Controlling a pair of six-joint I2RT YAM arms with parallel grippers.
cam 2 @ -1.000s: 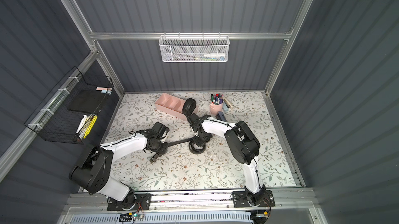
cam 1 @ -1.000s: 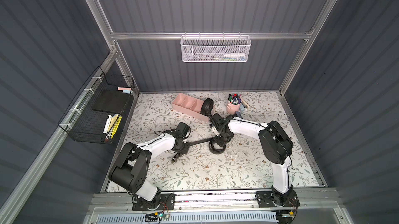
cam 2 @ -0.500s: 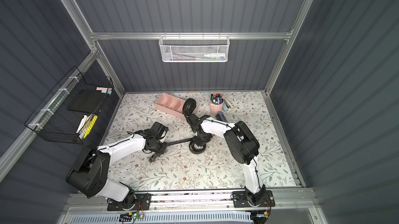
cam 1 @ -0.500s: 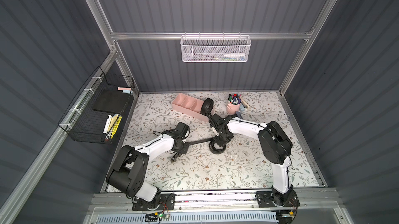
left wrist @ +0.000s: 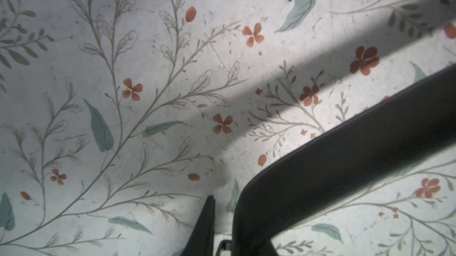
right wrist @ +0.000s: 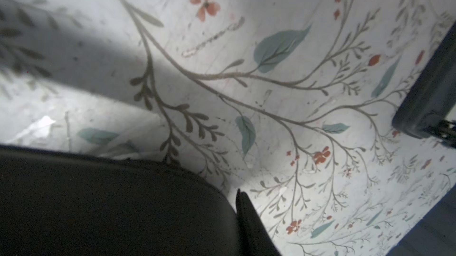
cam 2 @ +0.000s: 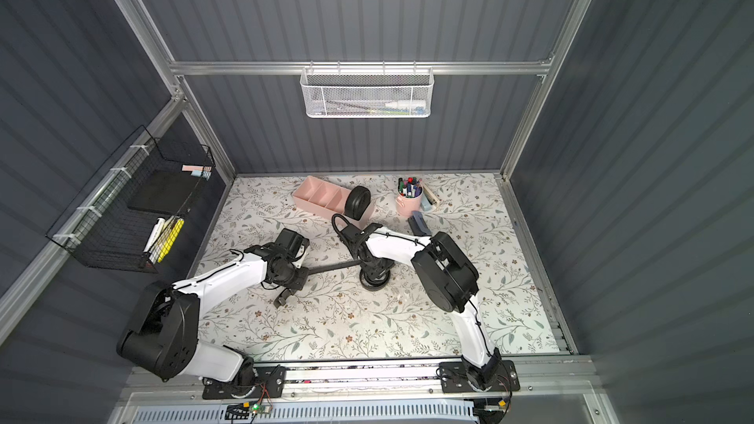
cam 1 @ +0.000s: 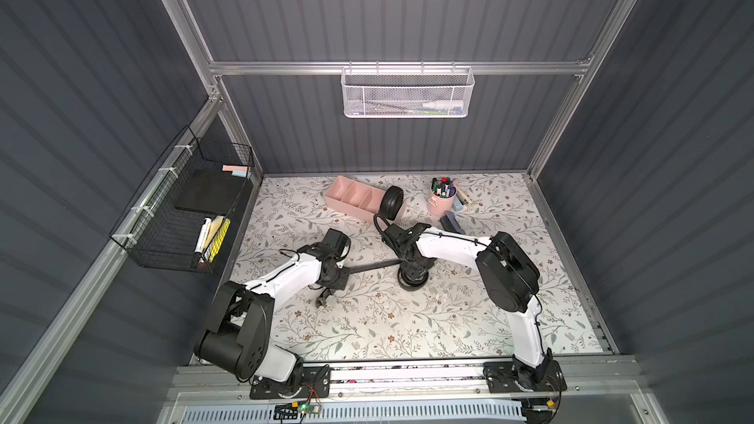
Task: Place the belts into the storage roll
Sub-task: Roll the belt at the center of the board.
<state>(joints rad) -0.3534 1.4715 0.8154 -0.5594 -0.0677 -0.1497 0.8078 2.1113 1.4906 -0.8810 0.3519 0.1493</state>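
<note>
Step in hand, as I read it: rolling belt no. 2 into a coil so it fits a compartment. One coiled belt (cam 1: 391, 204) already stands on edge at the end of the storage roll (cam 1: 347, 209), at the back of the worktop (cam 1: 408, 320); can't tell if it's fully seated or leaning on the rim. The second belt (cam 1: 373, 266) is stretched btwn the arms near mid-worktop. Its part-wound coil sits under the right pincer (cam 1: 412, 270), w/ the straight strap running to the left pincer (cam 1: 335, 278).

To do it well, IMO: light tension on the strap w/ the left so the turns stack tight, feed in as the right winds, no twist. Too much pull and the coil tips or slides; too little and it springs loose. It's prob. stiff and wants to unwind, so no letting go until it's over a compartment.

Left pincer: nearly together, and from the taut strap I judge it clamped on the second belt. In the left wrist view one finger (left wrist: 208, 217) shows beside the strap, the other hidden behind it. Right pincer: down on the coil, one finger (right wrist: 246, 220) right against the black band. It's slightly open; whether it's gripping, I can't tell.
</note>
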